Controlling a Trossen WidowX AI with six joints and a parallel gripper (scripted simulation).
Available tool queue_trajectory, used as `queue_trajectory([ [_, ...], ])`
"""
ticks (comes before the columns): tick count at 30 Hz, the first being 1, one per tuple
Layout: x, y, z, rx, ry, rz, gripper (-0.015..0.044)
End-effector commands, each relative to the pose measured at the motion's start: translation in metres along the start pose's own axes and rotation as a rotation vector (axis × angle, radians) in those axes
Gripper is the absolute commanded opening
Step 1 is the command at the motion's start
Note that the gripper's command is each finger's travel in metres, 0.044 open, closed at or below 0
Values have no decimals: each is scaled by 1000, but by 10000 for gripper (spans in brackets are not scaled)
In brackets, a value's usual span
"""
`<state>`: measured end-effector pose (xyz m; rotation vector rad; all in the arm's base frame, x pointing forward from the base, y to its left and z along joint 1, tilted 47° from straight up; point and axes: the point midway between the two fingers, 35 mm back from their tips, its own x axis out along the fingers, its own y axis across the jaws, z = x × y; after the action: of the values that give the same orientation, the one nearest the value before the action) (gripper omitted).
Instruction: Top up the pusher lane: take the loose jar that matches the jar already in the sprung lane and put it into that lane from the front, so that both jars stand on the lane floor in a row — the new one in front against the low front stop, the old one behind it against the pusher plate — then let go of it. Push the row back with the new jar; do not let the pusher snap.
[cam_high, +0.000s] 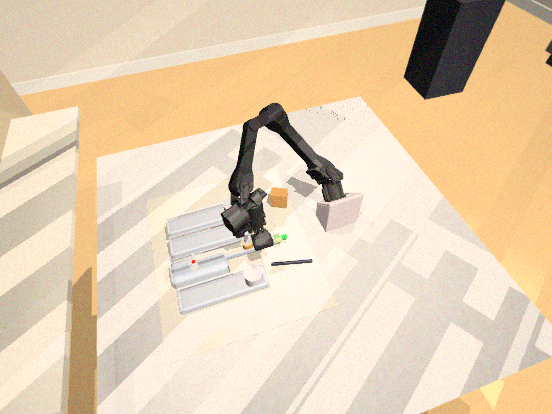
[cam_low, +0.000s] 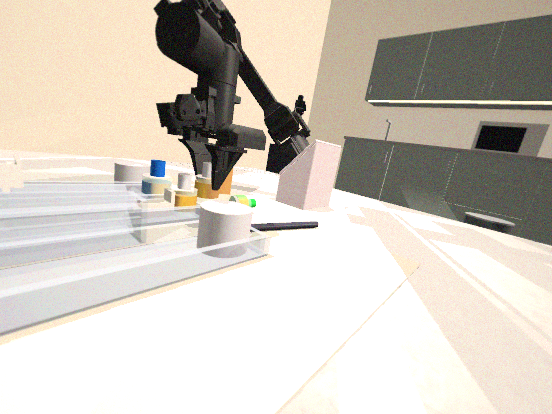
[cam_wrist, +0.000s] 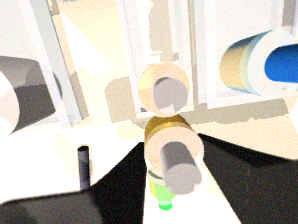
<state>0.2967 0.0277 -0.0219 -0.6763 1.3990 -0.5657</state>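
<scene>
My gripper (cam_high: 247, 239) (cam_low: 216, 176) (cam_wrist: 169, 143) is shut on a yellow jar with a grey cap (cam_high: 247, 244) (cam_low: 204, 184) (cam_wrist: 174, 152). It holds the jar upright, low, just in front of the front end of a lane in the clear rack (cam_high: 200, 219) (cam_low: 75, 220) (cam_wrist: 129, 50). A matching yellow jar with a grey cap (cam_low: 185, 194) (cam_wrist: 164, 92) stands in that lane right behind the held one. I cannot tell whether the two touch. The pusher plate is hidden.
A blue-capped jar (cam_low: 157, 179) (cam_wrist: 260, 62) stands in the neighbouring lane, and a white cylinder (cam_high: 253, 275) (cam_low: 223, 225) in the nearest one. A green-capped jar (cam_high: 280, 238) (cam_low: 244, 200), a black stick (cam_high: 291, 261) (cam_low: 285, 225), an orange box (cam_high: 278, 197) and a pink wedge (cam_high: 340, 211) (cam_low: 310, 175) are nearby.
</scene>
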Motion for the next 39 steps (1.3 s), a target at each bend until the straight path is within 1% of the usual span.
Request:
queue_trajectory([
  [1, -1, -1, 5, 2, -9, -3, 0],
  [39, -2, -1, 21, 3, -9, -3, 0],
])
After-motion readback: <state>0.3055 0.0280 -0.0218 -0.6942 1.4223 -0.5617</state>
